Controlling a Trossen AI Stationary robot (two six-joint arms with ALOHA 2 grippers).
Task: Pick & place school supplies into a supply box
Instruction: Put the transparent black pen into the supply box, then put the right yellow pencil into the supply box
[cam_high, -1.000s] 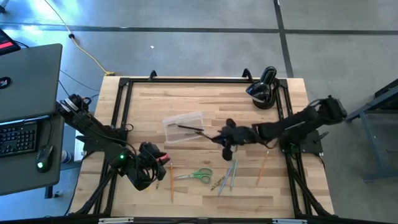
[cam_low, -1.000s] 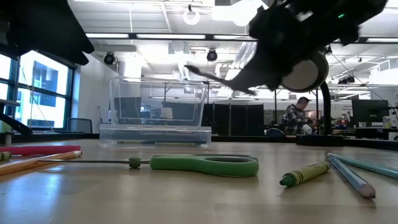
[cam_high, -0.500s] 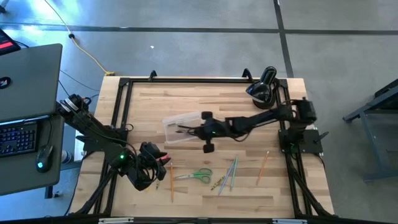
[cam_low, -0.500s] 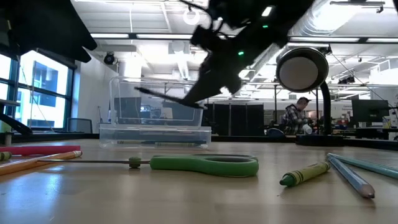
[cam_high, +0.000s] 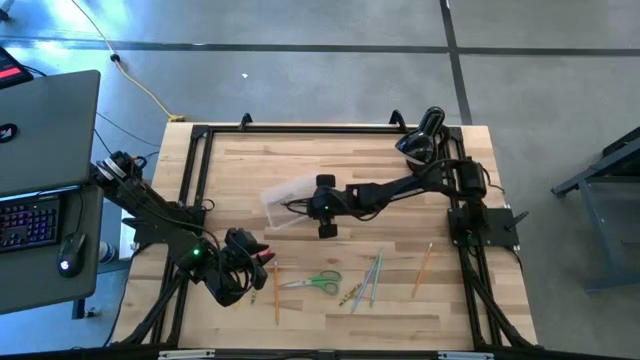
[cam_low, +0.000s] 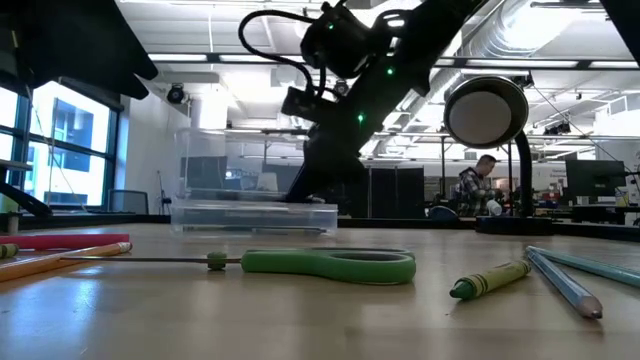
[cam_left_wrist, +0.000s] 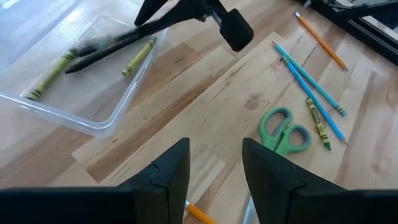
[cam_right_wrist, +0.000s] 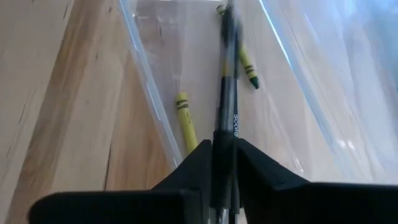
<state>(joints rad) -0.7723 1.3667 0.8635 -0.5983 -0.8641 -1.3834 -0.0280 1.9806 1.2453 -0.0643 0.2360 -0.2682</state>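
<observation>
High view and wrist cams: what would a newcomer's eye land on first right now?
First, the right gripper reaching from the table's right side to the clear supply box near the table's middle, a dark pen between its jaws over two yellow crayons inside. Next, the green scissors among loose pencils at the front, with the left gripper waiting at front-left.

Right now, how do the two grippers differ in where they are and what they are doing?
The right gripper reaches over the clear supply box; the left gripper sits at the table's near left, away from it. The right gripper's fingers pinch a dark pen pointing into the box; the left gripper's fingers stand open and empty. Both are dark two-finger grippers.
</observation>
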